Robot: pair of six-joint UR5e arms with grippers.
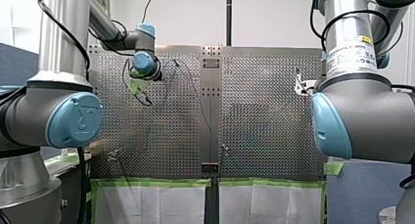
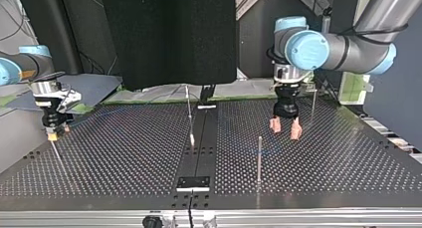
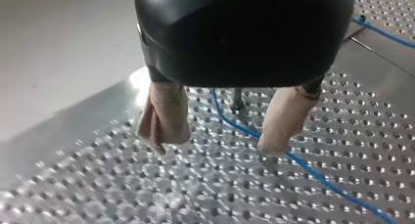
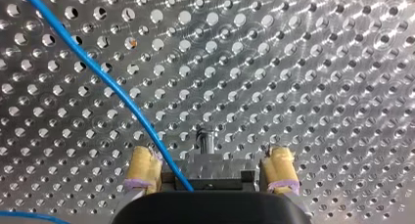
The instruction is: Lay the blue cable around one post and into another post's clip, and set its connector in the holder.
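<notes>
While my left gripper [image 3: 214, 146] and right gripper [image 4: 210, 154] gape, blue cable [image 3: 235, 125], perhaps a post [image 3: 238, 100], crosses each gap.

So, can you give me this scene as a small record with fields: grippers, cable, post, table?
left gripper: open, beige pads, over the table
right gripper: open, yellow pads
cable: blue, passes between each gripper's fingers, gripped by neither
post: thin, upright, near the left gripper in the top view
table: perforated metal
</notes>
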